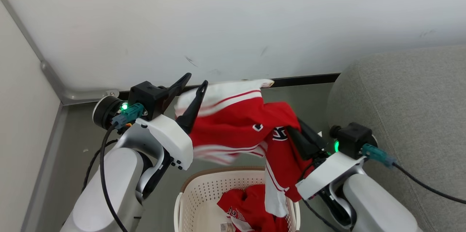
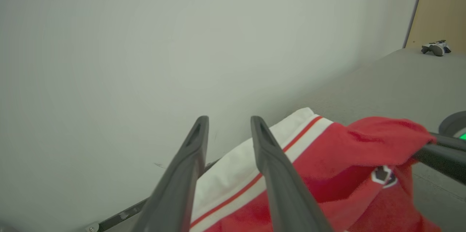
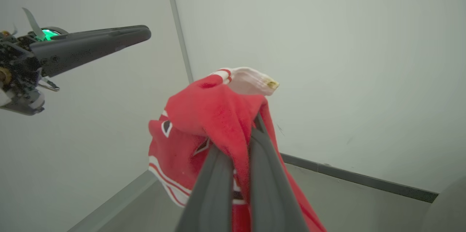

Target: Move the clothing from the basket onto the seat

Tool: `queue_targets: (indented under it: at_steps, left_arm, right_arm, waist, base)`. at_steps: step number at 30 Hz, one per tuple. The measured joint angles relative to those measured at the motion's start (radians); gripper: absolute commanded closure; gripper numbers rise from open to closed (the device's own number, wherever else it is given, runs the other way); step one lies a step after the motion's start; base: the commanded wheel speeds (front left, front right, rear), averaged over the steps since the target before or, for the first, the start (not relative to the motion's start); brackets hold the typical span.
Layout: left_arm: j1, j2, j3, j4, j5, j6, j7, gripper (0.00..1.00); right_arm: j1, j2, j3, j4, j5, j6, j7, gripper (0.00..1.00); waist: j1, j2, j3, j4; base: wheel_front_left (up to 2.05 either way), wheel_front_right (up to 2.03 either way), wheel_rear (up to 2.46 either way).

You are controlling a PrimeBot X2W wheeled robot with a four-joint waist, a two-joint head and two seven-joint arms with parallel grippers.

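A red jersey [image 1: 233, 126] with white striped panels hangs in the air above the basket [image 1: 204, 195], gathered at one end between the fingers of my right gripper [image 1: 291, 128], which is shut on it. The right wrist view shows the red fabric [image 3: 204, 115] bunched over that gripper [image 3: 240, 137]. My left gripper [image 1: 196, 79] stands open by the jersey's white end, with its fingers apart in the left wrist view [image 2: 229, 119] and the cloth [image 2: 346, 152] behind and to the right of them. Another red jersey [image 1: 247, 206] lies in the cream basket. The grey seat [image 1: 407, 97] is at the right.
A white wall with a dark baseboard [image 1: 309, 78] runs close behind the arms, and a corner post [image 1: 51, 75] stands at the left. Grey floor [image 1: 72, 141] surrounds the basket. A game controller [image 2: 435, 48] rests on the far part of the seat [image 2: 400, 82].
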Motion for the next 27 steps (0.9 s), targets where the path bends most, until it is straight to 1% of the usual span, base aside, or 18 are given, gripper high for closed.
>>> queue_targets:
  at_steps: [1,2,8,13,18,27]
  left_arm:
    - [0.006,-0.003,0.0,0.001,-0.002,0.0,-0.01,0.16]
    - [0.012,-0.007,0.0,0.001,-0.004,0.0,-0.018,0.0]
    - [0.028,-0.022,-0.001,-0.001,-0.007,0.0,-0.076,0.0]
    - [0.028,-0.026,-0.013,-0.017,-0.006,-0.002,-0.117,0.0]
    - [0.03,-0.031,-0.036,-0.025,-0.005,-0.013,-0.149,0.0]
    - [0.058,-0.036,-0.086,-0.027,-0.005,-0.025,-0.174,0.0]
  right_arm:
    - [0.0,-0.005,-0.012,-0.012,0.011,0.0,0.0,1.0]
    - [0.0,-0.012,-0.024,-0.024,0.016,0.0,0.0,1.0]
    - [-0.001,-0.08,-0.102,-0.08,0.025,0.0,0.0,1.0]
    - [-0.001,-0.113,-0.143,-0.127,0.034,0.0,0.0,1.0]
    - [0.0,-0.144,-0.156,-0.17,0.04,0.0,0.002,1.0]
    - [0.023,-0.203,-0.187,-0.249,0.048,0.0,0.06,1.0]
  waist:
    - [0.0,0.0,0.0,-0.002]
    - [0.0,0.0,0.0,-0.005]
    - [0.0,0.0,-0.001,-0.018]
    - [0.0,0.0,-0.001,-0.03]
    - [0.0,0.0,0.001,-0.043]
    - [0.0,0.0,0.005,-0.075]
  base:
    - [0.0,0.0,0.0]
    - [0.0,0.0,0.0]
    - [0.0,0.0,0.0]
    - [0.0,0.0,0.0]
    - [0.0,0.0,0.0]
    - [0.0,0.0,0.0]
